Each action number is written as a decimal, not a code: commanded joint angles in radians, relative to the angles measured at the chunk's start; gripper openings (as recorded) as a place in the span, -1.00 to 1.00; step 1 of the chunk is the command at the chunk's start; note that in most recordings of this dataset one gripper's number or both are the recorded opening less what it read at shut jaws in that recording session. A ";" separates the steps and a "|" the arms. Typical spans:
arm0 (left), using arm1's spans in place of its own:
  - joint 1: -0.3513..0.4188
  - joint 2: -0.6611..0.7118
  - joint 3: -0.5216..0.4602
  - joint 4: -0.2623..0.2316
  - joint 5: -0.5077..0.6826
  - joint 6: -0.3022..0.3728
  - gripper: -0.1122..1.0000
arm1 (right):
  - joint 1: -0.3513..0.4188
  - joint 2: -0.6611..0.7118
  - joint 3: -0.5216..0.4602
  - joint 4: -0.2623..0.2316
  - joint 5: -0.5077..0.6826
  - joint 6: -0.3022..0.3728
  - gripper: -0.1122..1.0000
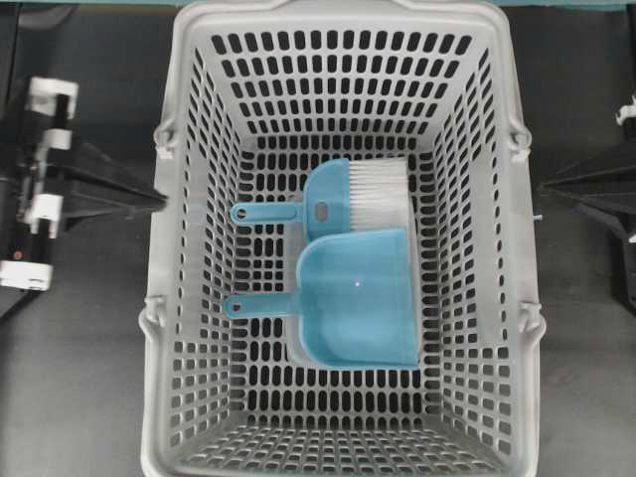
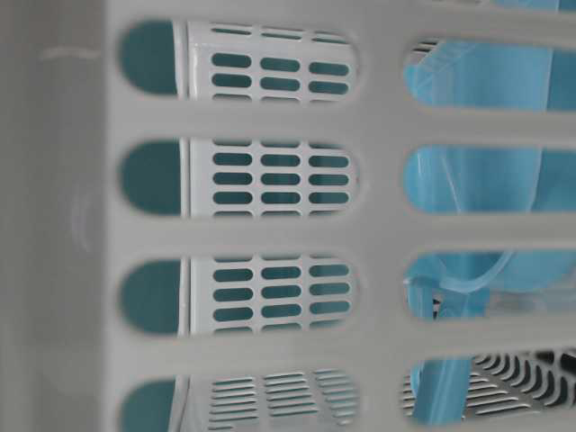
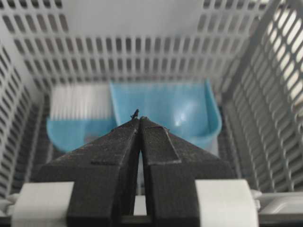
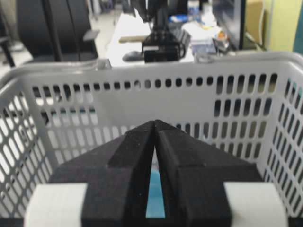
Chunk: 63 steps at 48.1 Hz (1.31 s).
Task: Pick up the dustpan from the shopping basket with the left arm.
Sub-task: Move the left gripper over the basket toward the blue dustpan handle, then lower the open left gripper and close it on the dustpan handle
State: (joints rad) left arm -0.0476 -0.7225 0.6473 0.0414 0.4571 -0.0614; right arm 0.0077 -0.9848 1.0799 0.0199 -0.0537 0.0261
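Hand brush (image 1: 348,194) and dustpan (image 1: 358,298) lie side by side on the slotted floor of the shopping basket (image 1: 194,298), which fills most of the dark table (image 1: 70,378) in the overhead view. The brush, blue with white bristles, sits toward the top of that view, its bristle end touching or slightly overlapping the dustpan's upper side edge; both thin handles point toward the left wall. The dustpan rests flat, tray up, near the middle of the floor and a little right of centre.

The left arm (image 1: 40,189) waits outside the left wall, its gripper (image 1: 159,202) pinched closed and holding nothing, tip just at the rim. The right gripper (image 1: 545,186) is likewise closed and empty, outside the opposite wall. The tall perforated walls stand between each arm and the contents.

From the left wrist camera, the closed left gripper (image 3: 139,120) points over the rim at the dustpan (image 3: 180,111), with the brush (image 3: 78,113) to its left. The right wrist camera shows its own closed gripper (image 4: 155,124) above the near rim and, beyond the far wall, an office background with a camera mount (image 4: 163,45). The table-level camera looks through the wall slots (image 2: 270,234), catching light-blue plastic (image 2: 486,180) and the basket's slotted far wall and floor inside.
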 commanded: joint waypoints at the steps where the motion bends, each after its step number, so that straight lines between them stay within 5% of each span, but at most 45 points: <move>1: -0.008 0.075 -0.138 0.003 0.138 0.002 -0.80 | -0.006 -0.009 -0.032 -0.002 0.043 -0.002 -0.79; 10: -0.009 0.235 -0.301 0.002 0.339 0.002 -0.80 | -0.009 -0.040 -0.037 -0.002 0.114 -0.006 -0.65; 20: -0.003 0.368 -0.416 0.003 0.434 0.002 -0.79 | -0.009 -0.060 -0.044 -0.002 0.124 -0.002 0.37; 24: 0.000 0.410 -0.451 0.003 0.460 0.000 -0.74 | -0.009 -0.063 -0.044 -0.002 0.126 -0.002 0.63; 40: -0.055 0.657 -0.634 0.003 0.686 0.002 0.77 | -0.009 -0.069 -0.044 -0.003 0.126 -0.005 0.58; 63: -0.098 0.867 -0.657 0.003 0.756 -0.014 0.80 | -0.009 -0.118 -0.018 -0.003 0.126 0.000 0.58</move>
State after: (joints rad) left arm -0.1442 0.1427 -0.0123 0.0414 1.2180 -0.0721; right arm 0.0015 -1.0999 1.0677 0.0184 0.0767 0.0230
